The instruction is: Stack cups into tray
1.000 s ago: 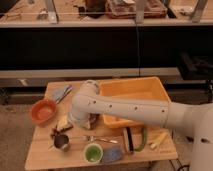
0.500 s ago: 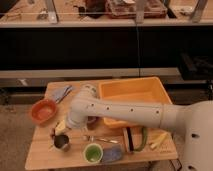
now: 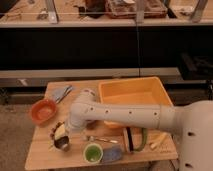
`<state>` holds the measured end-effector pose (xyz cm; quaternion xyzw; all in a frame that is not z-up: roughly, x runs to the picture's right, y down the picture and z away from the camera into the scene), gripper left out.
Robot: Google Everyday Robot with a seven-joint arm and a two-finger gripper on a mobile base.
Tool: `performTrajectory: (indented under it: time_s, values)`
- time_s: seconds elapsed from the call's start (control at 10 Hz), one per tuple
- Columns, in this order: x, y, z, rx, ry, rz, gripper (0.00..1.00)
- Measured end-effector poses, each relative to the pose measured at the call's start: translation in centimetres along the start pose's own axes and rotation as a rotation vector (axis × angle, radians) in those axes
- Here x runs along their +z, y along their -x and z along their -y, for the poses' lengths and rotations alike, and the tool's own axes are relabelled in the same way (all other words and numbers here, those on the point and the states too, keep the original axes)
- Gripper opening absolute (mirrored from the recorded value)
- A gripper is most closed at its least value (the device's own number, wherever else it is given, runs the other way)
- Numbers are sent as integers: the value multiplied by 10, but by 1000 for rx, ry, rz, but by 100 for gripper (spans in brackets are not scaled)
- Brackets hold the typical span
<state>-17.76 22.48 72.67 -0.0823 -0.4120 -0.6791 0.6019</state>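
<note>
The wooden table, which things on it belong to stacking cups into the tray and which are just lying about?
Job:
- light-green cup
- small dark metal cup
- large yellow-orange plastic tray
- gripper, low over the metal cup

Lying about:
- orange round bowl
- fork
- blue-grey cloth
- blue-grey item at the back left

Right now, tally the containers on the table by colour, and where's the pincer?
Yellow-orange: 1, the tray
Orange: 1, the round bowl
Light green: 1, the green cup
Shiny metal: 1, the metal cup
Total: 4
The pincer hangs directly above the metal cup.
</note>
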Motion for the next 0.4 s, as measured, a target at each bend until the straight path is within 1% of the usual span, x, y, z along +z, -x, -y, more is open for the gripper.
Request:
performTrajectory:
  time_s: [0.1, 0.2, 0.3, 0.4]
  values:
    - [4, 1, -1, 3, 0, 3, 77]
    - [6, 1, -1, 4, 0, 4, 71]
    - [10, 2, -2, 5, 1, 6, 61]
    - [13, 2, -3, 6, 5, 8, 55]
